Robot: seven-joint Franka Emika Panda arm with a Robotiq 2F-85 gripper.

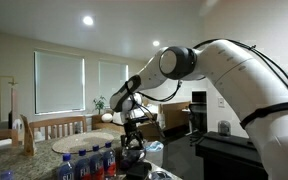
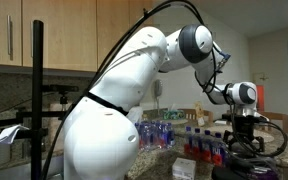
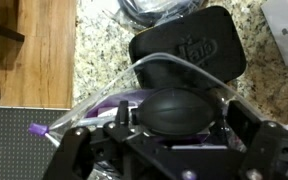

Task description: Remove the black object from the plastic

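In an exterior view, the white arm reaches in from the right and bends down, with the end effector hanging low over a stone tabletop. A group of bottles with blue and red labels stands just beside it. Wooden chairs and covered windows lie behind. From this angle I cannot tell how the jaws stand. In the opposite exterior view, the robot's body fills the foreground, with wooden cabinets and a black pole at the left. The end effector hangs at the right, near the bottles, and its jaws are again unclear. In the wrist view, the black object, flat with rounded corners and raised lettering, lies on the speckled tabletop. A curved edge of clear plastic crosses its near side. A dark domed shape sits between the end effector's linkages, which are spread to either side. The fingertips are not clearly seen, so I cannot tell whether anything is held. A wood floor shows at the left.
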